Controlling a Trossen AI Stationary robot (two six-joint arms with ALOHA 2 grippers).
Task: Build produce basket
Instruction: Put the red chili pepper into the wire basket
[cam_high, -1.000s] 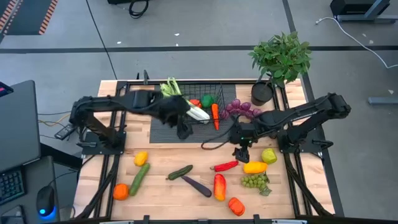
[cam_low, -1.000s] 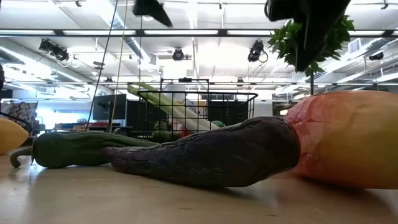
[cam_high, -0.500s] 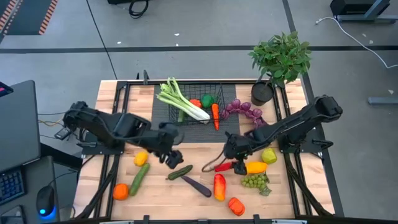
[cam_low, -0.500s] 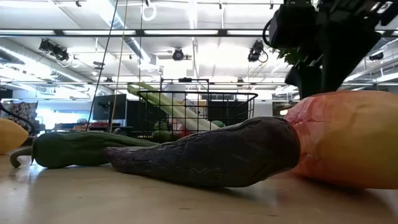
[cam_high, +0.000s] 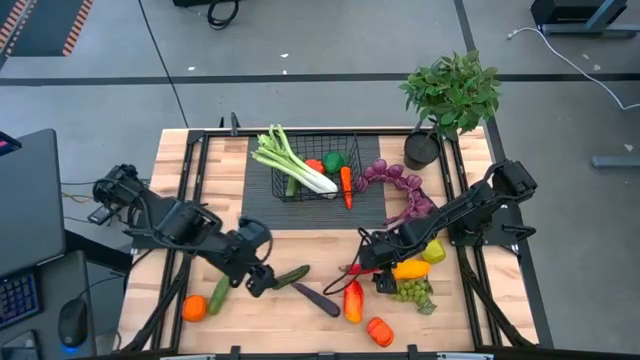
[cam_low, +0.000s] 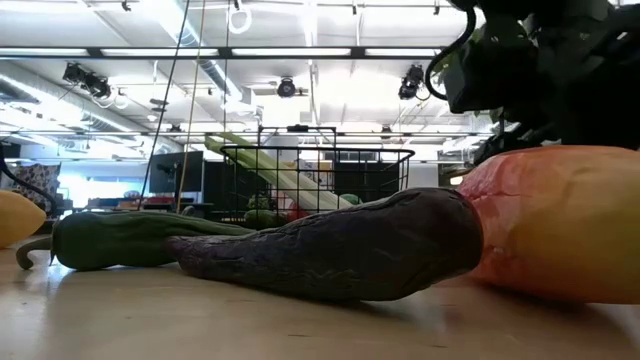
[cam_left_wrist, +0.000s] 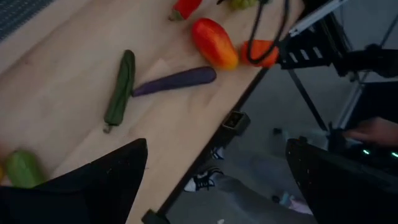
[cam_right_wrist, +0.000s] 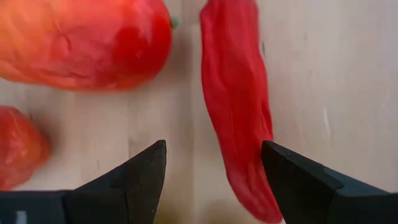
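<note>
The black wire basket (cam_high: 315, 170) sits on a dark mat at the far middle, holding a leek (cam_high: 292, 162), a carrot (cam_high: 346, 184) and a green pepper. Purple grapes (cam_high: 394, 178) lie on the mat beside it. My right gripper (cam_high: 366, 262) is low over a red chili (cam_right_wrist: 239, 106), open, one finger on each side of it (cam_high: 358, 268). My left gripper (cam_high: 256, 281) is open near the table's near edge, just left of a small cucumber (cam_high: 291, 276). An eggplant (cam_left_wrist: 176, 81) and a red-orange pepper (cam_left_wrist: 214, 42) lie right of the cucumber (cam_left_wrist: 120, 87).
Near the right gripper lie a yellow pepper (cam_high: 411, 268), a lime (cam_high: 433, 250), green grapes (cam_high: 411, 291) and an orange pepper (cam_high: 380, 331). A larger cucumber (cam_high: 220, 296) and an orange (cam_high: 193, 308) lie near left. A potted plant (cam_high: 447, 100) stands far right. A person's hand (cam_left_wrist: 373, 130) shows beyond the table.
My left gripper has pulled back from over the basket toward the near edge, staying high; the leek stays lying in the basket. My right gripper has moved toward the near edge and dropped down over the red chili.
</note>
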